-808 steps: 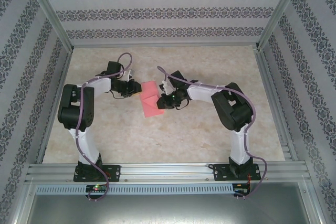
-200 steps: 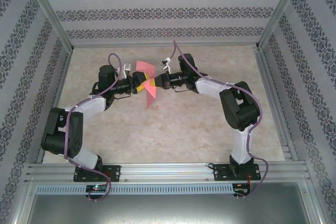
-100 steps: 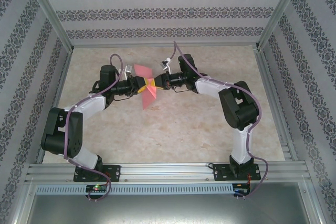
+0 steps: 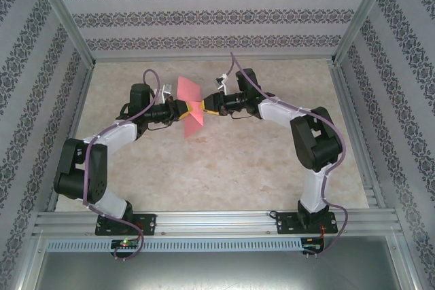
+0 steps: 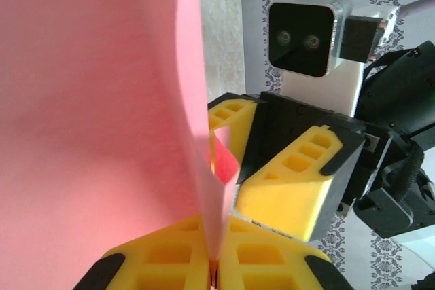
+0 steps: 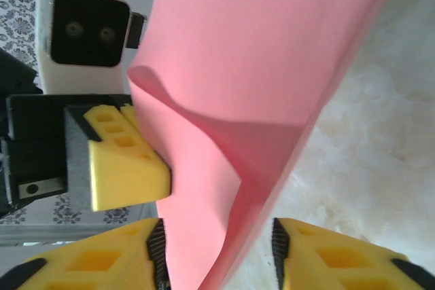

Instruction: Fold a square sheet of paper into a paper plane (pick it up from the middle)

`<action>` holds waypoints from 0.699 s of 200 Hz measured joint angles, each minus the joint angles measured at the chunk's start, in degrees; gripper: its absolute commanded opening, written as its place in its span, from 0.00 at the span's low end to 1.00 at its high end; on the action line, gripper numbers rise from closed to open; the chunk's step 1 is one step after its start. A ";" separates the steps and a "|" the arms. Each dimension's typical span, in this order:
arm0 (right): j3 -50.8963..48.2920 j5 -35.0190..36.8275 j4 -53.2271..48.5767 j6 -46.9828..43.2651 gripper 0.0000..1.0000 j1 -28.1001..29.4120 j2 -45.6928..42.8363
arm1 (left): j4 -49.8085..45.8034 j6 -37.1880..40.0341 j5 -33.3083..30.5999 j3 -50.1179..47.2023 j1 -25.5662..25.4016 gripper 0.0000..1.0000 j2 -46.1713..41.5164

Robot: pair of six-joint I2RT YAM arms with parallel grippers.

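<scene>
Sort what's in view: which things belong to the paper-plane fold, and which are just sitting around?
Job in hand: pink paper sheet, part folded, between the arms; left fingers shut on it; right fingers open on either side of it.
Not part of it: marbled table top; aluminium frame; patterned walls.

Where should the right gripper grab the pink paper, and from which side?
Probably the paper's right-hand edge, opposite the left gripper, coming in from the right. The paper stands on edge in the air, pinched by the left gripper, and that edge sits between the right gripper's open fingers.
</scene>
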 measured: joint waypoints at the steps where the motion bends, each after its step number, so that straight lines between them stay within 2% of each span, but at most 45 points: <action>1: -0.02 0.07 -0.13 -0.15 0.52 0.00 -0.17 | 0.02 -0.02 0.02 0.00 0.00 0.10 0.00; 23: -1.88 0.07 1.09 0.85 0.53 -0.33 -1.99 | 1.07 -0.59 0.22 0.02 0.00 0.10 0.00; 91: -8.76 -1.05 13.86 15.37 0.57 1.38 -2.16 | 5.99 -3.21 1.18 0.07 -0.17 0.10 0.00; 140: -9.77 -2.23 26.40 25.92 0.52 2.32 -0.81 | 7.58 -4.37 1.31 0.09 -0.85 0.10 0.44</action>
